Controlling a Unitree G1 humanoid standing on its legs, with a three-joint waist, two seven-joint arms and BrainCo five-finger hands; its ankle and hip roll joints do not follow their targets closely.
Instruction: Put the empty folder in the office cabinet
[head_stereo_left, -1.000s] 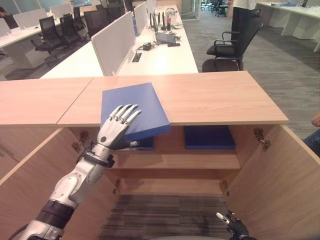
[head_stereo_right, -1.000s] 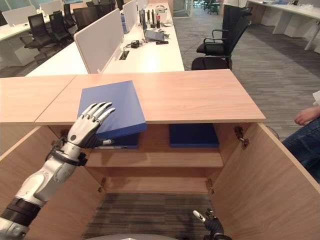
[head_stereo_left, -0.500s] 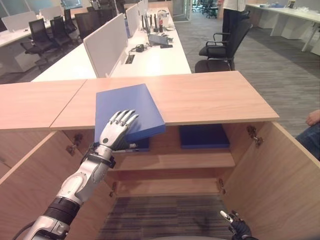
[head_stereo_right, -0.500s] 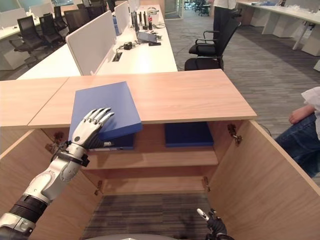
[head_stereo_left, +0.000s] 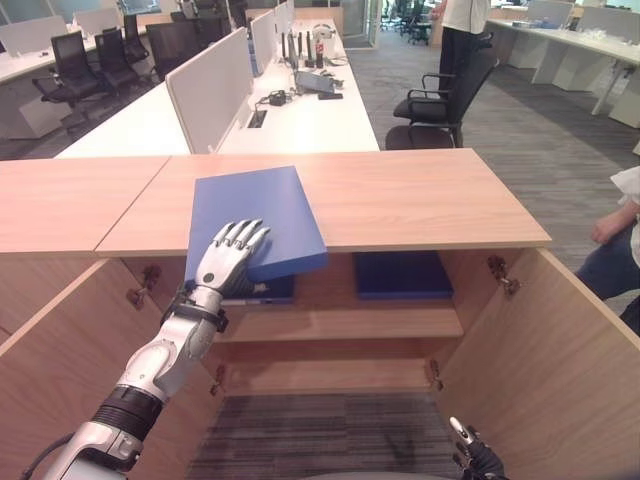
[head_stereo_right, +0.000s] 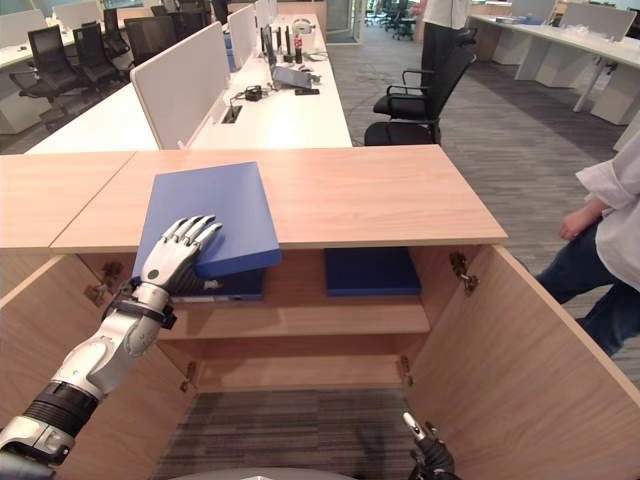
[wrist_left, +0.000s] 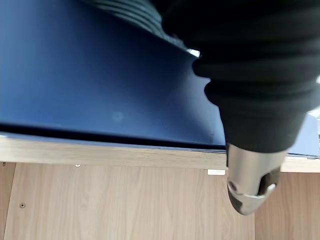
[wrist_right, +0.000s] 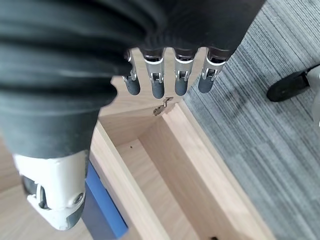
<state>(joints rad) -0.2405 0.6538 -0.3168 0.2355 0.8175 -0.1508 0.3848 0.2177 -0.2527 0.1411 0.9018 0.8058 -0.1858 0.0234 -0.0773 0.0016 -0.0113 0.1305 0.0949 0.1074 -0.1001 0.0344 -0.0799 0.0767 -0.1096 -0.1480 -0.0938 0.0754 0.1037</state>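
A blue folder (head_stereo_left: 255, 212) lies flat on the wooden top of the office cabinet (head_stereo_left: 430, 200), its near corner sticking out over the front edge. My left hand (head_stereo_left: 228, 256) rests on the folder's near end with straight fingers spread on its cover; the thumb (wrist_left: 250, 180) shows straight, below the folder's edge. The folder's blue surface (wrist_left: 90, 85) is close up in the left wrist view. My right hand (head_stereo_left: 468, 460) hangs low in front of the cabinet, fingers (wrist_right: 181, 80) straight, holding nothing.
Both cabinet doors (head_stereo_left: 560, 370) stand wide open. On the upper shelf (head_stereo_left: 340, 325) lie two dark blue folders, one at the right (head_stereo_left: 402, 275) and one under my left hand (head_stereo_left: 265, 291). A person (head_stereo_right: 610, 230) stands at the right. An office chair (head_stereo_left: 440, 100) and desks (head_stereo_left: 300, 115) are behind.
The camera has shifted a little. My left hand stays flat on the folder in the same place. The person at the right has come further into view.
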